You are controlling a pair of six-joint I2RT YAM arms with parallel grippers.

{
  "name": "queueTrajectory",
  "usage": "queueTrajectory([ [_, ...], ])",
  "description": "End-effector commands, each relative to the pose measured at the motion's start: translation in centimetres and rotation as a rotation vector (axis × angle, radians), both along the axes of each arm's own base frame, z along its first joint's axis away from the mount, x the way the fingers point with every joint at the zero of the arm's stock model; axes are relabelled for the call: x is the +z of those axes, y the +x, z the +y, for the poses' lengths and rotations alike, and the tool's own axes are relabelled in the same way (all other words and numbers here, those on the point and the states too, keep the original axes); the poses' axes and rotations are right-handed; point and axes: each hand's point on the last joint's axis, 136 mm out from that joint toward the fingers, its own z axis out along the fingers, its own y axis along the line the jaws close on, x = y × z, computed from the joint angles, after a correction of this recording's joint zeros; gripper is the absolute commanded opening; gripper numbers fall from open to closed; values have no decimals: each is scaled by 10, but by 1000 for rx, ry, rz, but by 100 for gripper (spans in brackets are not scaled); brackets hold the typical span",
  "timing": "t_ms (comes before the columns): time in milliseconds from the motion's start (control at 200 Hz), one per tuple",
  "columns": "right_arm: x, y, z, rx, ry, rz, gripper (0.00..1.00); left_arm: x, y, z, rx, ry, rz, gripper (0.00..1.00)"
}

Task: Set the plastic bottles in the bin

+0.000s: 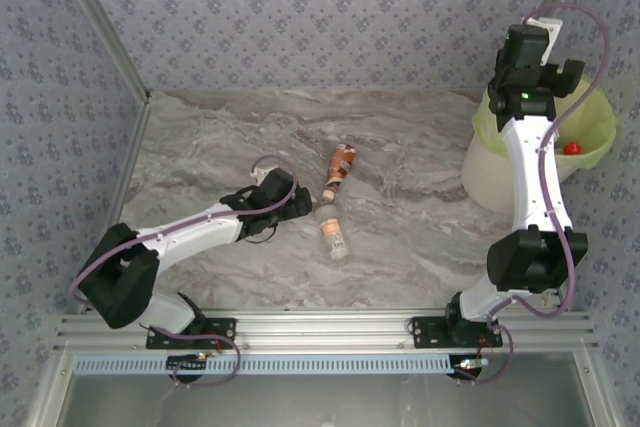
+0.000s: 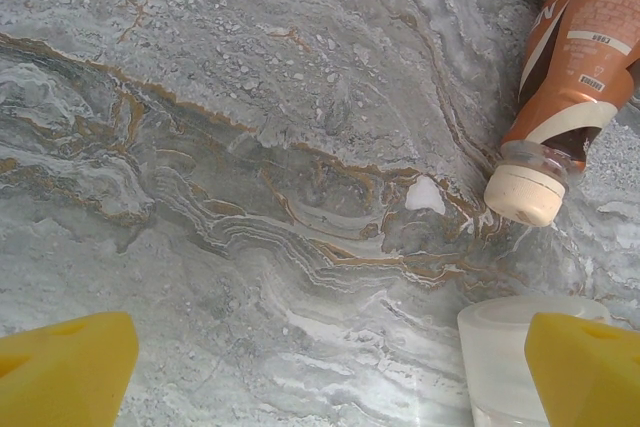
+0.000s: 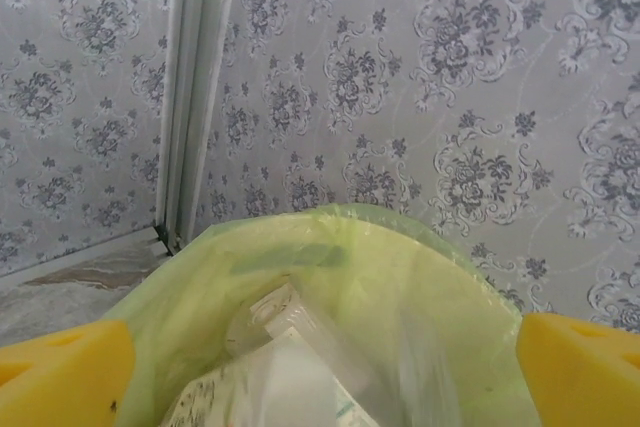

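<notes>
Two plastic bottles lie on the marble table. An orange-brown one with a cream cap (image 1: 341,169) (image 2: 575,57) lies farther back, and a clear one with an orange label (image 1: 333,232) lies nearer, its white cap (image 2: 510,357) just inside my left gripper's right finger. My left gripper (image 1: 300,205) (image 2: 325,377) is open and low over the table, with bare marble between the fingers. My right gripper (image 1: 527,57) (image 3: 325,372) hangs open above the bin (image 1: 490,162), whose lime-green bag (image 3: 400,267) lies below. A blurred clear bottle (image 3: 300,342) is inside the bag, apart from both fingers.
Patterned walls with metal corner posts (image 3: 195,97) close in the table at the back and sides. A red cap (image 1: 571,148) shows inside the bin. The aluminium rail (image 1: 320,327) with the arm bases runs along the near edge.
</notes>
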Motion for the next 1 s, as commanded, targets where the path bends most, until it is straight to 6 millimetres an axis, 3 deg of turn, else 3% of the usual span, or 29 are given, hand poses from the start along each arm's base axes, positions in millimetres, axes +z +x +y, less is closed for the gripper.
queueTrajectory([
  [0,12,-20,-6,-47,34,-62,100,3,2,-1,1,-10,-2,99],
  [150,10,-20,3,4,80,-83,100,4,3,-2,-6,-10,-5,100],
  [400,9,-22,34,151,179,-126,100,5,5,-7,-23,-19,-9,99],
  [690,-5,-30,108,468,389,-161,99,6,8,-20,-69,-61,-22,99],
  [855,-27,-38,151,594,535,-127,99,10,8,-20,-70,-70,-39,100],
  [999,-56,-42,201,697,645,-62,99,10,8,-8,-20,-59,-58,99],
])
